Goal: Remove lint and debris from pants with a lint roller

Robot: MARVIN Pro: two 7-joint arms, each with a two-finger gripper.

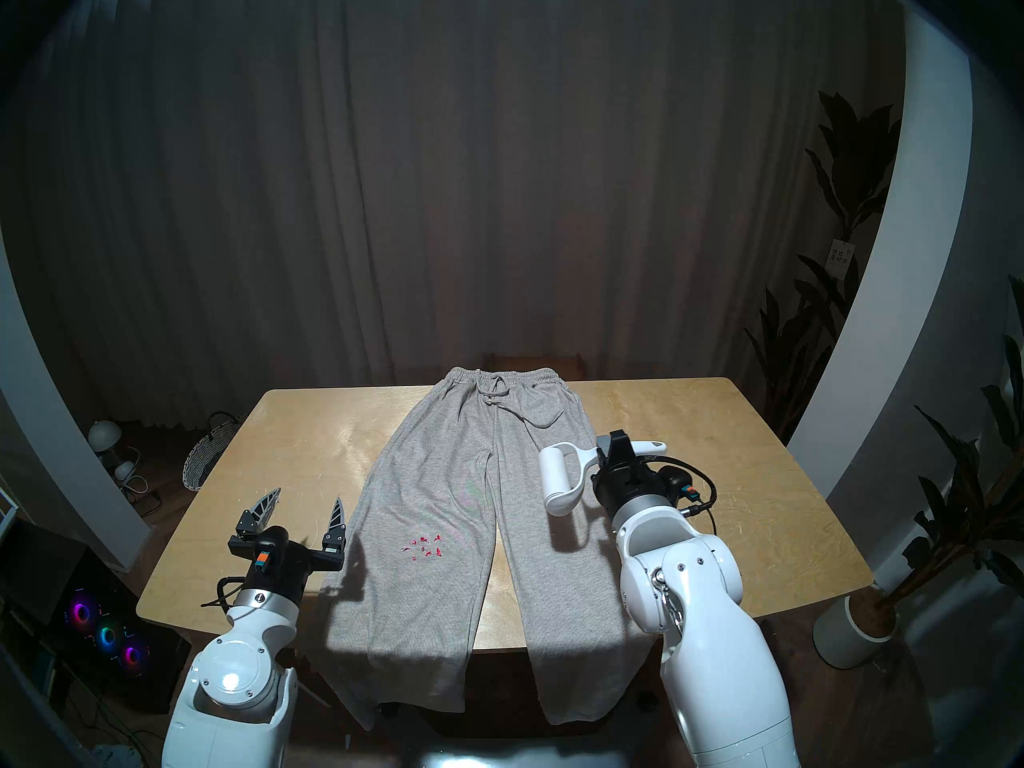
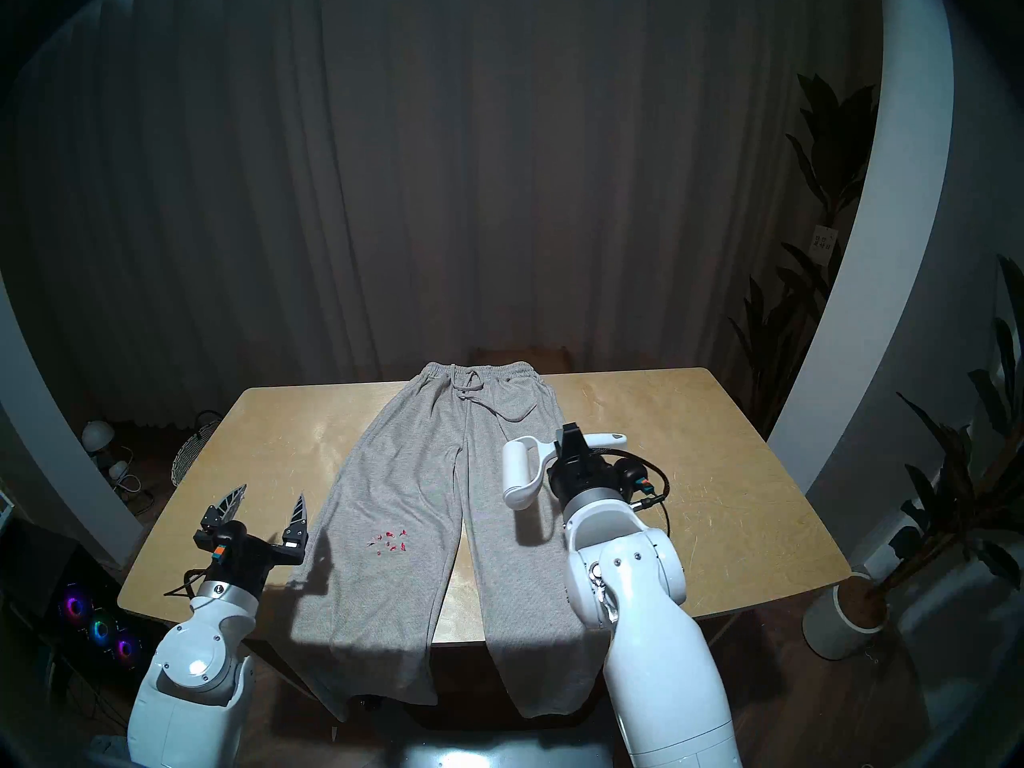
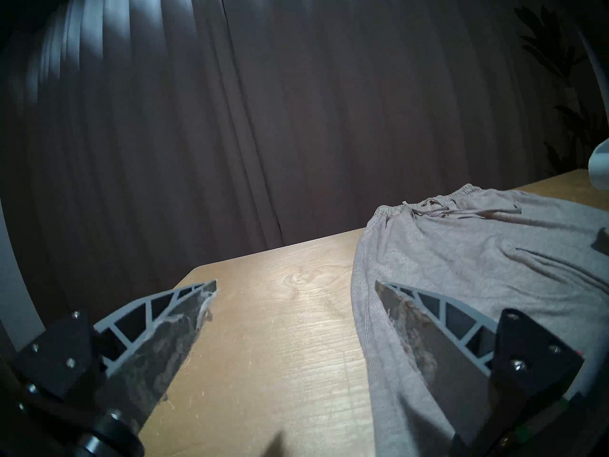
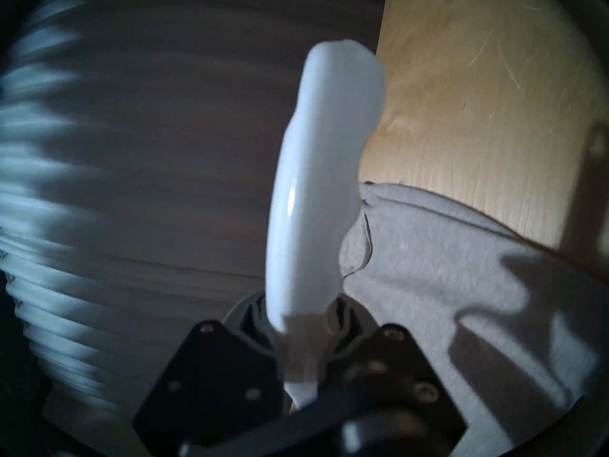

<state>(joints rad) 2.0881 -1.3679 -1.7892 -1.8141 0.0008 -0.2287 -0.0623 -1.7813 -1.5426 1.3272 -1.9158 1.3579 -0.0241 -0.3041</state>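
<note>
Light grey sweatpants [image 1: 443, 473] [image 2: 410, 473] [image 3: 478, 248] [image 4: 428, 281] lie flat along the wooden table [image 1: 692, 418], waistband at the far edge, leg ends hanging over the near edge. A small cluster of red-pink flecks [image 1: 424, 547] [image 2: 390, 542] sits on the left leg. My right gripper [image 1: 618, 445] [image 2: 571, 440] is shut on the handle of the white lint roller [image 1: 562, 476] [image 2: 523, 470] [image 4: 319, 199] and holds it above the right leg, cylinder pointing left. My left gripper [image 1: 302, 509] [image 2: 269, 509] [image 3: 296, 288] is open and empty, left of the left leg.
Potted plants [image 1: 942, 528] stand right of the table. A woven basket [image 1: 208, 456] and a lamp [image 1: 105, 434] sit on the floor at the left. A computer with coloured fans [image 1: 105, 634] is at the lower left. Dark curtains hang behind.
</note>
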